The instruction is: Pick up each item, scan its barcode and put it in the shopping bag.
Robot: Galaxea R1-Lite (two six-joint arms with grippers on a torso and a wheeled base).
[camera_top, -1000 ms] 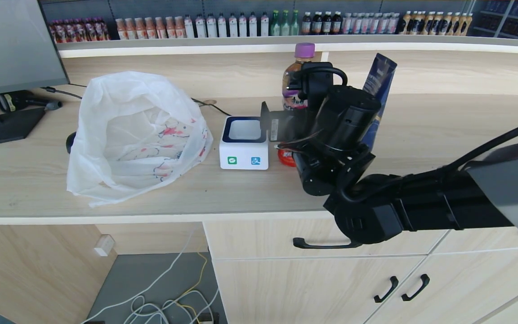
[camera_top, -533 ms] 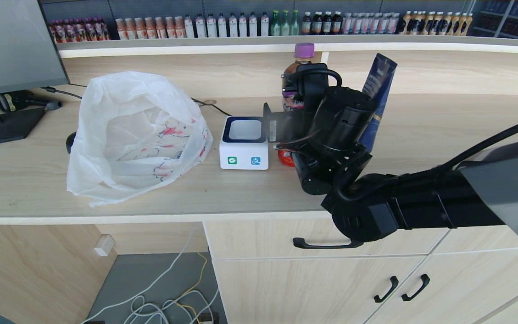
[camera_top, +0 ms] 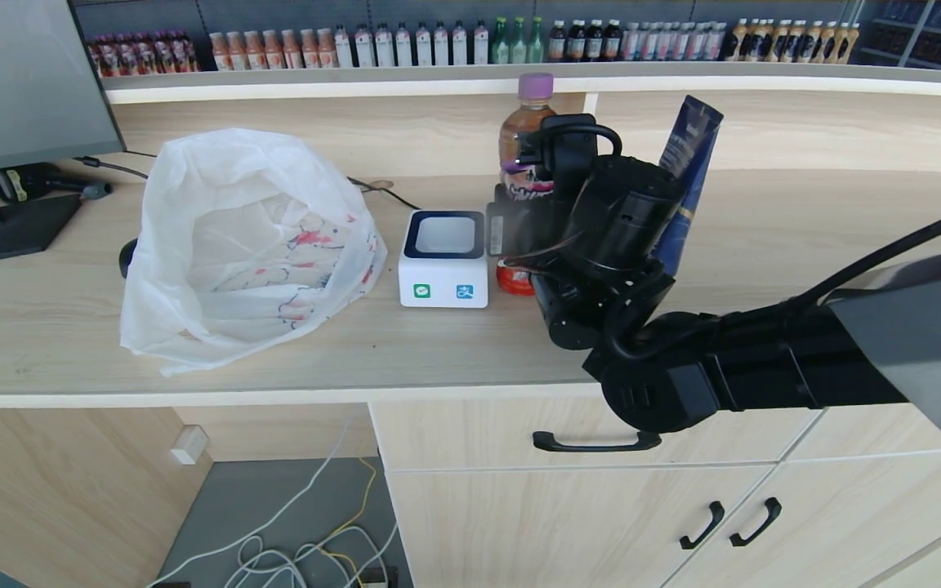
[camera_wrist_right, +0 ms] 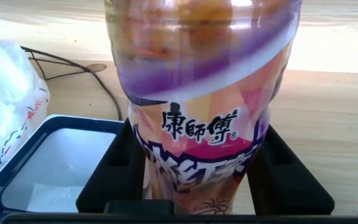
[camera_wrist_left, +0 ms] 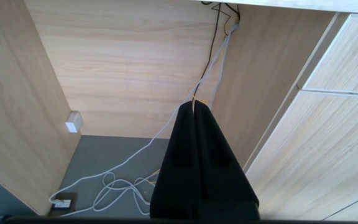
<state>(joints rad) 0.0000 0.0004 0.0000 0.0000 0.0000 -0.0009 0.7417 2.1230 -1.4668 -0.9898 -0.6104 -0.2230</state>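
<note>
A bottle (camera_top: 524,131) is held upright, clamped in the right gripper (camera_wrist_right: 197,171), and the scanner (camera_top: 443,260) is seen just beside the gripper, to its left.

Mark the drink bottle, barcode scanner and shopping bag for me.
drink bottle (camera_top: 518,122): head view, amber shoulder just below the purple cap.
barcode scanner (camera_top: 443,282): head view, white front face.
shopping bag (camera_top: 193,163): head view, white upper wall.
</note>
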